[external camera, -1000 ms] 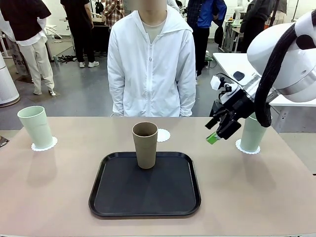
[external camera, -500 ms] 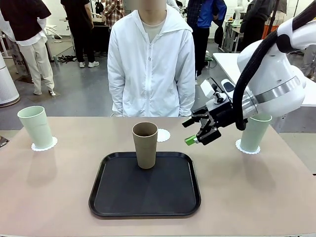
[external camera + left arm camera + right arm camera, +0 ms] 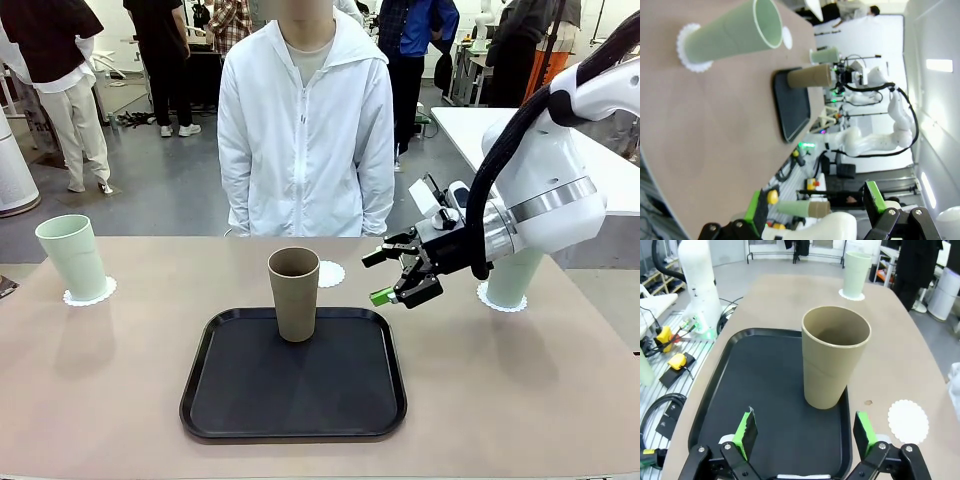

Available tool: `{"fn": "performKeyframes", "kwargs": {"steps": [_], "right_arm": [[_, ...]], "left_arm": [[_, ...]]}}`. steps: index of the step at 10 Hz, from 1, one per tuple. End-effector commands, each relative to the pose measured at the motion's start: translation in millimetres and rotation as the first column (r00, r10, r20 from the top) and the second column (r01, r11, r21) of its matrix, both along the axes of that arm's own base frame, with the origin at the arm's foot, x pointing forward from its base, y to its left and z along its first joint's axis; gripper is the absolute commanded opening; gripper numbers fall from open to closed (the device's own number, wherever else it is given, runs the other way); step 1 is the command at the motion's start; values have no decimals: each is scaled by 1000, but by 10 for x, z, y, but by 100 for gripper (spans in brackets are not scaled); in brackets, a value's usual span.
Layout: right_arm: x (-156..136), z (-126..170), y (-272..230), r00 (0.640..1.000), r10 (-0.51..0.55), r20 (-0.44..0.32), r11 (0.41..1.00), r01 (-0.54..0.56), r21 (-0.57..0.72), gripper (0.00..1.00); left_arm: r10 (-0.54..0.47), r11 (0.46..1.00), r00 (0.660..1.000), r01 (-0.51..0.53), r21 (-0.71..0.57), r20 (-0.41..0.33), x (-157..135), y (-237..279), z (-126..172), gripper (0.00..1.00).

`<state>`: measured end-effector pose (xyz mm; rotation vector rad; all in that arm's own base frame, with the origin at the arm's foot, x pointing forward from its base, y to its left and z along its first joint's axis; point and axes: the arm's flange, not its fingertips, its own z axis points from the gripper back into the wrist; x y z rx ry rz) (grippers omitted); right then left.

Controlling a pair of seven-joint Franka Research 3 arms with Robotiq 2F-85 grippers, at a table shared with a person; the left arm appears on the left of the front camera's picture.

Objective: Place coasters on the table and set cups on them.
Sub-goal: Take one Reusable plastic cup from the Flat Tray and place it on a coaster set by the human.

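On the desk [image 3: 520, 380], a tray [image 3: 293, 405] lies centre front with one cup [image 3: 294, 294] at its far edge. A bare coaster [image 3: 331, 274] lies just behind. Two cups on coasters stand far left [image 3: 71, 257] and far right [image 3: 513, 277]. The right hand [image 3: 395, 277] hovers right of the tray cup.

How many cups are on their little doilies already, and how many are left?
Two are done: a green cup stands on its doily at the left, another green cup on its doily at the right. Right now the open right gripper points at the brown cup on the black tray. That cup must go onto the bare doily.
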<state>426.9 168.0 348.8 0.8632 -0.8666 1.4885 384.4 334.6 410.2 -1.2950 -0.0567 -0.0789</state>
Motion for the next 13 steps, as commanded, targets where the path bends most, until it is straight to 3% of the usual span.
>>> {"fn": "performKeyframes", "kwargs": {"steps": [1,5,6,8,10,13], "right_arm": [[22,3,34,1000,-13,7,999,13,46,100],[1,-8,-11,1000,-1,-7,1000,1,8,100],[59,-186,100,999,-7,44,998,4,62,100],[197,-435,209,998,-36,54,977,24,212,100],[277,-625,233,997,-78,21,959,69,274,100],[368,-837,341,990,-138,-34,961,142,239,100]], "left_arm": [[2,1000,1000,-2,5,-5,-11,1,17,100],[2,1000,1000,-2,5,-5,-11,1,17,100],[2,1000,1000,-2,5,-5,-11,1,17,100],[2,1000,1000,-2,5,-5,-11,1,17,100],[2,1000,1000,-2,5,-5,-11,1,17,100],[2,1000,1000,-2,5,-5,-11,1,17,100]]}}
